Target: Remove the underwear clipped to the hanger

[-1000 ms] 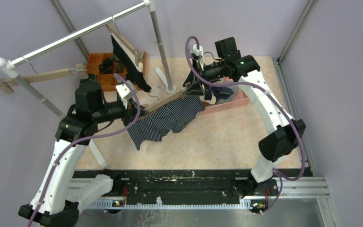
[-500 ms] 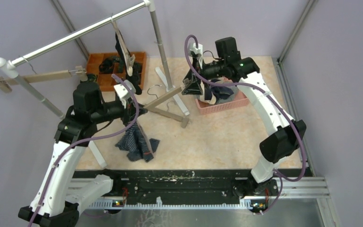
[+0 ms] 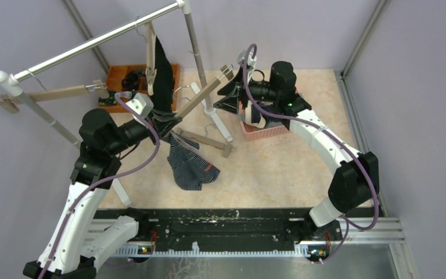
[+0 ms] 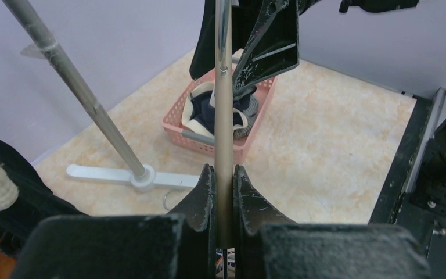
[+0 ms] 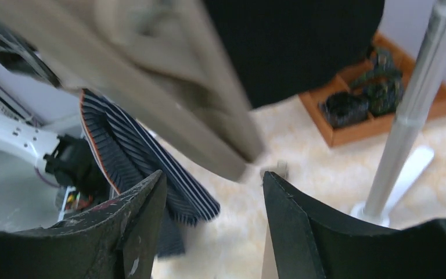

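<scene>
Just changed: the striped underwear, spread along the wooden hanger a second ago, now dangles from the hanger's near-left end only. The hanger's far end has swung up toward the right arm.
Meaning for the task: the far-right clip looks to have let go, so probably one clip remains before this pair is free.
Left end effector: clamped tight on the hanger bar, which runs straight out between its jaws. It grips the hanger, not the cloth.
Right end effector: jaws moderately apart and empty. The hanger's end passes, blurred, just above them; contact is unclear.
Striped underwear, place: it hangs below the left end effector, left of the middle of the desk. Whether its lower folds touch the desk, I cannot tell.
Pink basket: far right on the desk, under the right arm, with other cloth pieces already inside.
Rack: black underwear hangs from another hanger near the bar's right end.
</scene>
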`<control>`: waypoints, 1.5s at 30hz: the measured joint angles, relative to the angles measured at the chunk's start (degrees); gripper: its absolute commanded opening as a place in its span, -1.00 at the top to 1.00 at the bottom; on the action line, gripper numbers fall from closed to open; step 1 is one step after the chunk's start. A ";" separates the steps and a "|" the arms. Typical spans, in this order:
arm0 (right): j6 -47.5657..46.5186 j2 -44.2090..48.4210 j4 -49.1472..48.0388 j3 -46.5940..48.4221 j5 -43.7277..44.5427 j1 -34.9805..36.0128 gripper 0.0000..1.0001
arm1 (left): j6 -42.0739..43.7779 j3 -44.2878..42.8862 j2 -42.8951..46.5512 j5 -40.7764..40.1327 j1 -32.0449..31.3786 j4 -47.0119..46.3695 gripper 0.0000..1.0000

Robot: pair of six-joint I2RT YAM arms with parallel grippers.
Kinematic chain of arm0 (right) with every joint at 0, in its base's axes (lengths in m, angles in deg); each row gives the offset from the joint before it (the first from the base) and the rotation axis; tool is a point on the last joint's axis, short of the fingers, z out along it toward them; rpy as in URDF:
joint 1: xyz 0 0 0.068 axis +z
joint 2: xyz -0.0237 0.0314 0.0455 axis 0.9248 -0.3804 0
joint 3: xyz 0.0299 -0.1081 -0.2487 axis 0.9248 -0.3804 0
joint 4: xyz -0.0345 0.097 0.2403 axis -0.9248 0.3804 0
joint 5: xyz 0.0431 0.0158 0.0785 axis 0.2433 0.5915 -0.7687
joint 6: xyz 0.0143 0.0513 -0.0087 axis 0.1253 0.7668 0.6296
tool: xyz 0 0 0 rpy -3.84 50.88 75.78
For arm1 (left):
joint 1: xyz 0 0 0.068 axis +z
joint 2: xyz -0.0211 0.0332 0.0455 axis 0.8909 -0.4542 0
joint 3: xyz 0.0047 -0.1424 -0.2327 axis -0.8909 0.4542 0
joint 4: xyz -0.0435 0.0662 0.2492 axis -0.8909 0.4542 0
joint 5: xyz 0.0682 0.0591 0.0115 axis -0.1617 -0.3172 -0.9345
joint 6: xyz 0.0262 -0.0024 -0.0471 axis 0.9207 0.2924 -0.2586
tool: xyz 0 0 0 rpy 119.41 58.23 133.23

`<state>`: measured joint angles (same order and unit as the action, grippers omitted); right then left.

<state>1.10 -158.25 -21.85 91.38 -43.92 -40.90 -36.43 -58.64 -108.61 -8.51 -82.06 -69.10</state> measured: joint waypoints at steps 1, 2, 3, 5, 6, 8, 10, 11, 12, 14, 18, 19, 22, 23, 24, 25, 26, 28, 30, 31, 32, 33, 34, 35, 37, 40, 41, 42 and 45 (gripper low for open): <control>2.45 0.04 -4.87 -1.11 0.15 0.46 -0.21 | -0.87 0.81 0.02 -0.04 0.00 -2.01 1.00; 4.59 0.07 -9.27 -2.10 0.31 0.92 -0.21 | -1.86 1.66 -0.02 -0.09 0.00 -3.85 1.00; 6.88 0.07 -13.44 -2.99 0.39 1.40 -0.20 | -2.86 2.51 -0.22 -0.09 0.00 -5.64 1.00; 12.17 0.07 -22.80 -4.96 0.63 2.19 -0.20 | -4.83 3.98 -0.90 0.00 0.00 -8.98 1.00; 15.47 -0.02 -28.35 -5.70 0.68 2.51 -0.20 | -5.95 4.74 -1.36 0.02 0.00 -10.97 1.00; 19.76 -0.66 -35.32 -5.68 0.61 2.78 -0.19 | -7.80 5.79 -2.08 0.04 0.00 -13.84 1.00; 24.28 -1.92 -43.34 -5.16 0.42 2.84 -0.19 | -9.29 6.29 -2.60 0.02 0.00 -16.11 1.00; 26.62 -2.99 -47.25 -4.35 0.26 2.89 -0.19 | -9.86 6.45 -2.73 0.00 0.00 -17.40 1.00; 28.41 -4.07 -50.03 -3.56 0.26 3.02 -0.19 | -10.34 6.54 -2.73 -0.04 0.00 -18.36 1.00; 31.58 -6.32 -54.55 -2.12 0.22 3.21 -0.19 | -11.39 6.60 -2.73 0.02 0.00 -20.55 1.00; 35.36 -10.23 -59.52 0.20 0.20 3.98 -0.19 | -13.79 7.76 -2.60 0.85 0.00 -25.35 1.00; 36.17 -10.97 -60.48 0.52 0.15 4.15 -0.18 | -14.56 8.33 -2.56 1.11 0.00 -26.60 1.00; 38.23 -12.68 -62.90 1.86 -0.15 4.39 -0.04 | -16.83 10.29 -2.54 1.27 0.17 -30.12 1.00; 38.95 -13.14 -63.76 2.38 -0.35 4.39 0.05 | -17.38 10.86 -2.54 1.25 0.17 -31.26 1.00; 39.74 -13.53 -64.35 2.99 -0.63 4.39 0.12 | -17.97 11.32 -2.54 1.22 0.20 -32.39 1.00; 40.46 -13.90 -65.20 3.58 -0.94 4.48 0.17 | -18.45 11.65 -2.54 1.14 0.22 -33.42 1.00; 41.35 -14.25 -66.01 4.39 -1.36 4.59 0.25 | -18.84 11.87 -2.54 1.01 0.22 -34.23 1.00; 42.56 -14.60 -67.30 5.40 -1.70 4.79 0.33 | -19.45 12.00 -2.56 0.94 0.22 -35.54 1.00; 43.67 -14.69 -68.28 6.14 -1.99 4.94 0.34 | -19.89 12.00 -2.64 0.94 0.22 -36.70 1.00; 43.98 -14.69 -68.63 6.45 -2.05 4.98 0.32 | -20.02 12.00 -2.71 0.98 0.22 -37.13 1.00; 44.33 -14.69 -68.74 6.71 -2.12 4.98 0.24 | -20.13 12.00 -2.80 1.07 0.22 -37.44 1.00; 44.54 -14.71 -68.85 6.93 -2.12 4.98 0.12 | -20.26 12.00 -2.93 1.18 0.20 -37.77 1.00; 44.96 -14.84 -69.00 7.28 -2.21 4.98 0.06 | -20.35 12.02 -3.10 1.33 0.20 -38.12 1.00; 45.57 -15.08 -69.37 7.80 -2.32 4.98 0.02 | -20.52 12.07 -3.34 1.42 0.20 -38.51 1.00; 46.82 -15.80 -70.66 8.74 -2.56 4.98 0.01 | -20.90 12.41 -3.72 1.33 0.17 -39.67 1.00; 48.63 -16.90 -72.48 9.79 -2.93 4.98 0.17 | -21.57 13.35 -4.17 1.16 0.20 -41.66 1.00; 49.11 -17.16 -72.78 9.97 -2.89 4.98 0.28 | -21.81 13.62 -4.20 1.11 0.20 -42.16 1.00; 49.51 -17.42 -72.94 10.21 -2.93 4.98 0.41 | -21.99 13.79 -4.20 1.11 0.20 -42.51 1.00; 50.75 -17.75 -73.11 10.73 -3.02 4.98 0.97 | -22.43 14.19 -4.20 1.18 0.17 -44.06 1.00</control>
<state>51.85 -176.00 -94.97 102.12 -46.93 -35.92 -58.86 -44.45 -112.81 -7.33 -81.88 -113.16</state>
